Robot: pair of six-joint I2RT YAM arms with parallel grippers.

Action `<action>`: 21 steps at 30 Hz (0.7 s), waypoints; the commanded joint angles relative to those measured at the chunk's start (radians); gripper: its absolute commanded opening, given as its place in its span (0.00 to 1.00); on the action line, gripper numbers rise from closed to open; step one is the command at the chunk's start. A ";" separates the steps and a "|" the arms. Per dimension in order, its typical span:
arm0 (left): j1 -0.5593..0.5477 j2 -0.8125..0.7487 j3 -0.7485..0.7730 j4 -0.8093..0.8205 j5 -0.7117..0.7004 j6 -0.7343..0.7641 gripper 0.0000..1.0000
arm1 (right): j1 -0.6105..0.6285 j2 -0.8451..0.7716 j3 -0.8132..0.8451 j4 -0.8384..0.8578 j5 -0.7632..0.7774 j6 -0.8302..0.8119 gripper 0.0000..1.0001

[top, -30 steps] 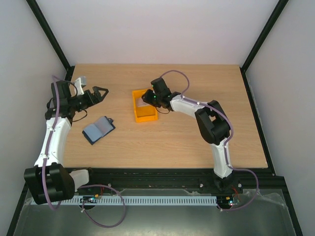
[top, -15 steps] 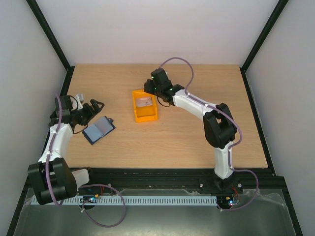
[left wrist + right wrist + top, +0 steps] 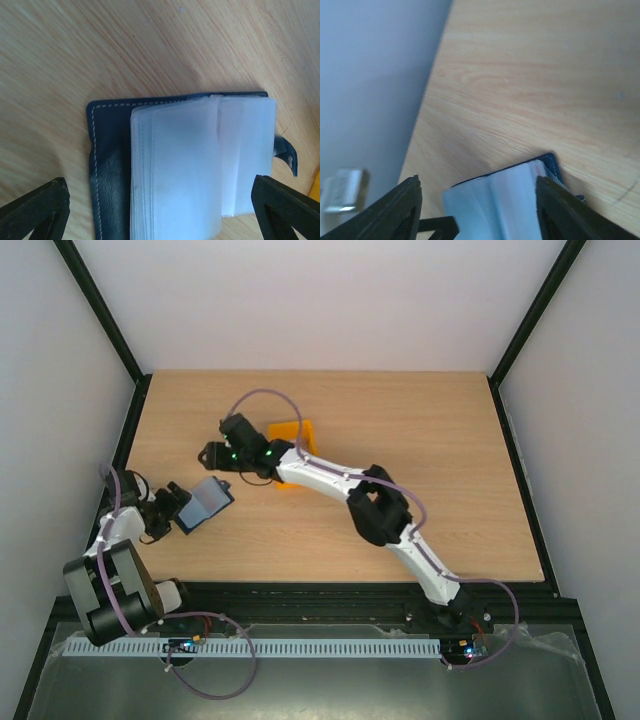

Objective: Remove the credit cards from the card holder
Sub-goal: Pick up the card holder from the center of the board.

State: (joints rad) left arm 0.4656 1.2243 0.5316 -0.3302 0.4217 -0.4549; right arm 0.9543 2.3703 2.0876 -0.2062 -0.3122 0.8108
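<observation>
The card holder (image 3: pixel 207 500) lies open on the table at the left, dark navy with pale translucent sleeves (image 3: pixel 200 160) fanned upward. No credit cards can be told apart from the sleeves. My left gripper (image 3: pixel 181 509) sits low at the holder's left end, open wide, with the holder (image 3: pixel 107 150) between its fingers (image 3: pixel 35 210) but not gripped. Reaching across from the right, my right gripper (image 3: pixel 210 454) hovers open just behind the holder (image 3: pixel 495 202), and its fingertips (image 3: pixel 400 210) are above and behind the sleeves.
An orange bin (image 3: pixel 297 430) stands behind the right arm's forearm, mostly covered by it. The grey side wall (image 3: pixel 370 75) and the black frame post (image 3: pixel 130 430) run close along the table's left edge, next to both grippers.
The right arm has swung left from the orange bin to the card holder, its jaws now wider. The left arm has pulled back and down to the holder's left end.
</observation>
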 commanded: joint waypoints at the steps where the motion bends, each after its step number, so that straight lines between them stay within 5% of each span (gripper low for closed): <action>1: 0.005 0.063 -0.010 0.075 0.006 0.012 0.99 | 0.011 0.112 0.107 -0.036 0.025 0.160 0.64; 10: 0.007 0.143 -0.027 0.131 0.105 0.011 0.99 | 0.025 0.183 0.027 0.093 0.132 0.422 0.65; 21: -0.017 0.154 -0.035 0.197 0.235 -0.007 0.94 | 0.034 0.233 -0.011 0.241 -0.029 0.573 0.62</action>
State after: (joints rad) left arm 0.4633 1.3514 0.5205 -0.1364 0.5980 -0.4526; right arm 0.9798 2.5858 2.0911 -0.0254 -0.3016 1.3125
